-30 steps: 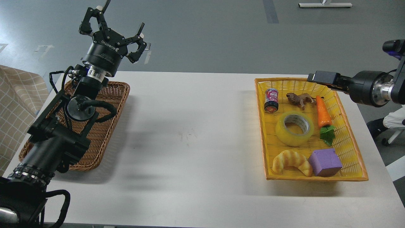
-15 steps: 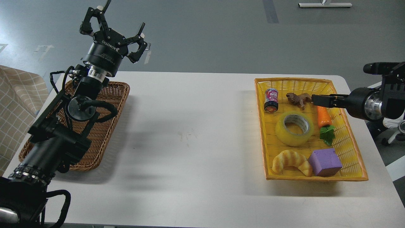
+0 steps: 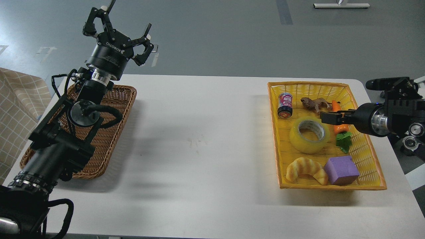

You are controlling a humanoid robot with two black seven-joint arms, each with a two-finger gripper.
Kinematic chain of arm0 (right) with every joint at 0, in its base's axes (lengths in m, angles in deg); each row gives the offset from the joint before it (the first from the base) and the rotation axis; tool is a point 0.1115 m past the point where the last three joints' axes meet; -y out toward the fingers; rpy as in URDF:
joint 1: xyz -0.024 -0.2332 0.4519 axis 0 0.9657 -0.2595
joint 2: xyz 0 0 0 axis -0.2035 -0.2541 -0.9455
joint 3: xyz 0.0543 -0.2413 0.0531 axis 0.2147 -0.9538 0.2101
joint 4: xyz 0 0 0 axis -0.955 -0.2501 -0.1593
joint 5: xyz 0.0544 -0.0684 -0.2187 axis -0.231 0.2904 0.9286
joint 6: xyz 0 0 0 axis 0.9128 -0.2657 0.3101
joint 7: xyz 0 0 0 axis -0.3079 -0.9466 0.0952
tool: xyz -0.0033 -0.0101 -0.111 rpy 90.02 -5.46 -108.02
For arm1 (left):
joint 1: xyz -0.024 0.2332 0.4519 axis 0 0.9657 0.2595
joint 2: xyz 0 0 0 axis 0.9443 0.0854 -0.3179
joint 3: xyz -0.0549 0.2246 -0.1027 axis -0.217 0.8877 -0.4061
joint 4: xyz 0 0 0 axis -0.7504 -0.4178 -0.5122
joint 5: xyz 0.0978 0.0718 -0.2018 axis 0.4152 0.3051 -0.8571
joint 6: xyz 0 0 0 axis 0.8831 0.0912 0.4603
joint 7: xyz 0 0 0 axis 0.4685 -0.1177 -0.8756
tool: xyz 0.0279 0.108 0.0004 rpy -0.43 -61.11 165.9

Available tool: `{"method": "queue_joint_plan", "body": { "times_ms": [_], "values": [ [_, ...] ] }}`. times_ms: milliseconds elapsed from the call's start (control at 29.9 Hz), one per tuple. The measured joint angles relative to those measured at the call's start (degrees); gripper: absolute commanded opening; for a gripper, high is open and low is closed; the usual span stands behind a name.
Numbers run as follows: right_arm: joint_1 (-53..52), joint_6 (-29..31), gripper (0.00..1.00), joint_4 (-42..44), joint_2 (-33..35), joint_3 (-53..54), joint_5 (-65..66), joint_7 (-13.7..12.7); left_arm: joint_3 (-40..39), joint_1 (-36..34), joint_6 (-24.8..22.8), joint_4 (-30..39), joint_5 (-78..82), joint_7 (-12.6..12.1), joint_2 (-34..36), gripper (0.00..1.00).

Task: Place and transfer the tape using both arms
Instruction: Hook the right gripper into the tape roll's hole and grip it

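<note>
Starting from your left, the left gripper [image 3: 117, 35] is raised high above the far end of the brown wicker basket [image 3: 109, 139], its two fingers spread wide and holding nothing. It is well apart from anything the task concerns, so you can leave it out of the coming move. Between the two baskets the white table [image 3: 199, 139] gives you broad open room for a later handover.

The tape [image 3: 309, 134] lies flat in the middle of the yellow basket [image 3: 368, 156], its hole facing up, so its axis stands upright and a grasp probably has to take the wall of the roll, one finger inside the core and one outside, or span it across. Round it sit a small can [image 3: 285, 105], a toy animal [image 3: 314, 104], a croissant [image 3: 306, 170] and a purple block [image 3: 342, 170], near but none touching it.

Your right gripper [image 3: 327, 118] is clearly the nearer one. It reaches in low from the right over the carrot [image 3: 339, 128], its tip just beside the roll's upper right edge; the tape lies to the left and slightly toward you from the fingers. They are wide apart. Mind the carrot beneath the wrist and the basket's right rim
</note>
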Motion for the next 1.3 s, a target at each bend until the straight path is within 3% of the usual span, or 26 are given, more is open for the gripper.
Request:
{"method": "queue_joint_plan", "body": {
  "times_ms": [200,267,902,969,1103,1169,1236,1303],
  "values": [
    [-0.08,0.0,0.92,2.09,-1.68,-1.81,0.17,0.0,0.0,0.09,0.0,0.0,0.0,0.0,0.0,0.98],
    [-0.08,0.0,0.86,3.06,-2.58,-1.97,0.23,0.0,0.0,0.09,0.0,0.0,0.0,0.0,0.0,0.98],
    [-0.38,0.0,0.81,7.79,-6.84,-4.24,2.12,-0.02,0.01,0.18,0.0,0.0,0.0,0.0,0.09,0.98],
    [-0.56,0.0,0.75,8.55,-7.32,-4.59,2.12,-0.02,0.01,0.17,0.0,0.0,0.0,0.0,0.09,0.98],
    [-0.65,0.0,0.72,10.12,-8.72,-4.85,2.12,-0.02,0.01,0.15,0.0,0.0,0.0,0.0,0.09,0.98],
    [-0.71,0.0,0.6,10.7,-9.31,-4.9,2.12,0.02,0.01,0.11,0.0,0.0,0.0,0.0,0.12,0.98],
    [-0.73,0.0,0.58,11.15,-9.8,-4.92,2.12,0.07,0.01,0.1,0.0,0.0,-0.01,0.0,0.17,0.98],
    [-0.77,0.0,0.45,11.67,-10.17,-4.93,2.1,0.07,0.02,0.1,0.0,0.0,-0.08,0.0,0.17,0.98]
  ]
}}
